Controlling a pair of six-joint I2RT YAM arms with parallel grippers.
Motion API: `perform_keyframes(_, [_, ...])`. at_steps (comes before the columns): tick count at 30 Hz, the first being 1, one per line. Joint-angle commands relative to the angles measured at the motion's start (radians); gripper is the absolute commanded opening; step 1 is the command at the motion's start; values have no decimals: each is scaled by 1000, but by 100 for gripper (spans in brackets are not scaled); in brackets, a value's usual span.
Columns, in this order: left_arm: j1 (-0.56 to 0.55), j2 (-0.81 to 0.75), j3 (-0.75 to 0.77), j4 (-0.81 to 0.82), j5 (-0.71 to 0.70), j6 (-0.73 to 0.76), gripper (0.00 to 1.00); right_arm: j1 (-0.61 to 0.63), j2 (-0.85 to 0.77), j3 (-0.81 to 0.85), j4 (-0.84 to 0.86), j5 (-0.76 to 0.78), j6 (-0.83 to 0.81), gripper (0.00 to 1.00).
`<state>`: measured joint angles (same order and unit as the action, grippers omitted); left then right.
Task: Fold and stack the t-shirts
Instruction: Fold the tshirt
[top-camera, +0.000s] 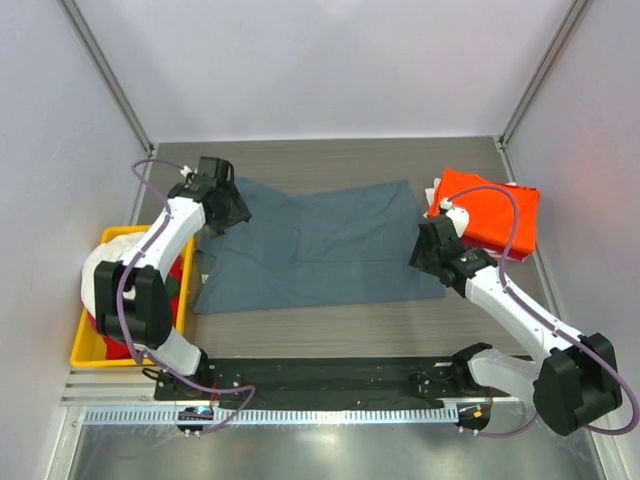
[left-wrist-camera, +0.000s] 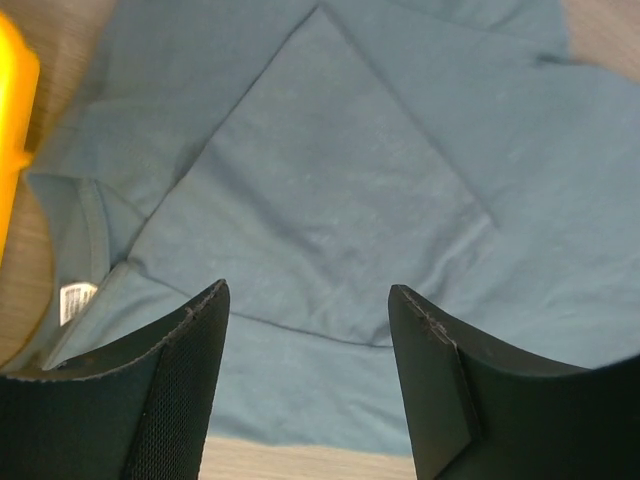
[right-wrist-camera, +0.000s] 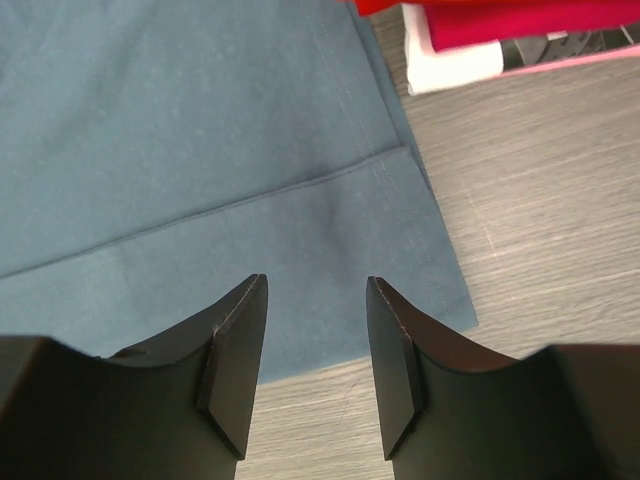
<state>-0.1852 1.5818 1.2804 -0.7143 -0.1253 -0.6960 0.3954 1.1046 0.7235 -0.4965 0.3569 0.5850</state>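
Observation:
A slate blue-grey t-shirt (top-camera: 320, 245) lies spread and partly folded on the table's middle; it fills the left wrist view (left-wrist-camera: 340, 180) and the right wrist view (right-wrist-camera: 180, 150). My left gripper (top-camera: 222, 215) is open and empty above its left end, near the collar and label (left-wrist-camera: 75, 298). My right gripper (top-camera: 428, 255) is open and empty above its right hem corner (right-wrist-camera: 430, 290). A folded orange t-shirt (top-camera: 490, 210) lies at the back right on top of white and red ones (right-wrist-camera: 470, 45).
A yellow plastic bin (top-camera: 92, 345) at the left edge holds white and red cloth; its wall shows in the left wrist view (left-wrist-camera: 12, 120). Grey walls enclose the table. A black rail (top-camera: 330, 380) runs along the near edge.

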Motion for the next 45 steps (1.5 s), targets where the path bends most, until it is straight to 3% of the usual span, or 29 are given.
perform_keyframes(1, [-22, -78, -70, 6, -36, -31, 67, 2, -63, -48, 23, 45, 36, 50])
perform_keyframes(6, [-39, -346, -315, 64, -19, -99, 69, 0, -163, -128, -14, 59, 151, 50])
perform_keyframes(12, [-39, -557, -455, 55, -43, -125, 72, 2, -216, -176, -22, 54, 185, 50])
perform_keyframes(45, [-39, -534, -458, 42, -13, -117, 73, 2, -201, -157, -34, 68, 177, 50])
